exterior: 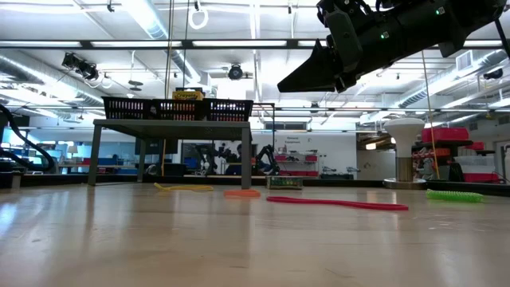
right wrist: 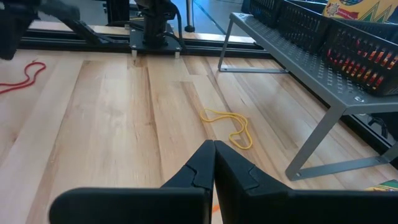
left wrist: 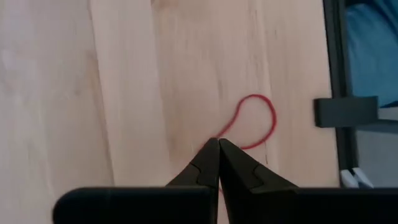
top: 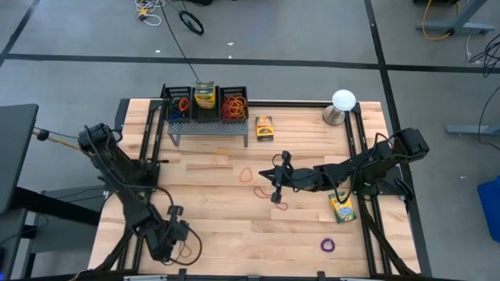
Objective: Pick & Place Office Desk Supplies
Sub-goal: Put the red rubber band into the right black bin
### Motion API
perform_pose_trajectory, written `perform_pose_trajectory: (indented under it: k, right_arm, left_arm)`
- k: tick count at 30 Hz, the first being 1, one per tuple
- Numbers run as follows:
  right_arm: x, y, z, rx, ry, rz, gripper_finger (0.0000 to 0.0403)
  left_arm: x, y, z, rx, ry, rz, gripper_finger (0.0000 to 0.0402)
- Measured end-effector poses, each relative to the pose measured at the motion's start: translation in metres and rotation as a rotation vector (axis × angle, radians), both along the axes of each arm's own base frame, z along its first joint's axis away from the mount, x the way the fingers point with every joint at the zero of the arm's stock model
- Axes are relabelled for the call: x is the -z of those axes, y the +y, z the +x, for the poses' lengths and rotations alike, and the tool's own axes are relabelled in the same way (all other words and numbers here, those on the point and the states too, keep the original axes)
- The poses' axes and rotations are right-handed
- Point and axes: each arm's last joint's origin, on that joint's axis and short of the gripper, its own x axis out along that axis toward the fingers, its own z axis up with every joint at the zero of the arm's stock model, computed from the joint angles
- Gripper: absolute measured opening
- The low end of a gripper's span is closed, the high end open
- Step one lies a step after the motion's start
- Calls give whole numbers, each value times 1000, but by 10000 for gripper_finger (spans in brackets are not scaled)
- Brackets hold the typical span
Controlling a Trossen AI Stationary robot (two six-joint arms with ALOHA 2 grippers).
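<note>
Clenched tight and empty, both pairs of jaws! The right gripper (top: 275,190) hangs above mid-table, tips pressed together with nothing between them. Just beneath it a thin red rubber-band loop (top: 279,204) lies on the pale wooden table (top: 234,218), partly masked by the dark fingers. Ahead of those tips sprawls a twisted yellow rubber band (right wrist: 231,127), and just beside it, toward the gripper, an orange-red rubber loop (top: 246,174).

Beyond stands the grey perforated metal shelf (right wrist: 298,59) carrying three black mesh baskets (top: 205,102); one holds red bands, the middle one a yellow-and-green crayon box (top: 205,95), the third's contents hard to make out. Another crayon box (top: 265,127) lies beside the shelf, a further one (top: 341,208) under the right arm, half covered. A purple rubber loop (top: 328,245) sits near the table edge; a white ball on a metal base (top: 342,106) stands in the corner.

The left gripper (left wrist: 217,144), closed too, points at a red rubber-band loop (left wrist: 256,122) whose near end touches or slips behind the tips.
</note>
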Motion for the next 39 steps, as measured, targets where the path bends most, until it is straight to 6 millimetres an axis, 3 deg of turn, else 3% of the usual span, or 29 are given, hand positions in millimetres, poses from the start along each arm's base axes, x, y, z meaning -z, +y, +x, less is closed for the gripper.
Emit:
perform_pose_trajectory:
  k: [6,16,25,32,39]
  right_arm:
    - [0,0,0,1,0,0,13]
    - [0,0,0,1,0,0,13]
    - [0,0,0,1,0,0,13]
    - [0,0,0,1,1,0,13]
    - [0,0,0,0,1,0,13]
  left_arm:
    - [-9,-6,1,-42,31,1,22]
    - [27,-13,1,-35,210,99,76]
    - [48,-19,-2,-29,267,147,104]
    - [54,-21,-2,-40,282,162,94]
    - [46,-26,1,35,282,178,9]
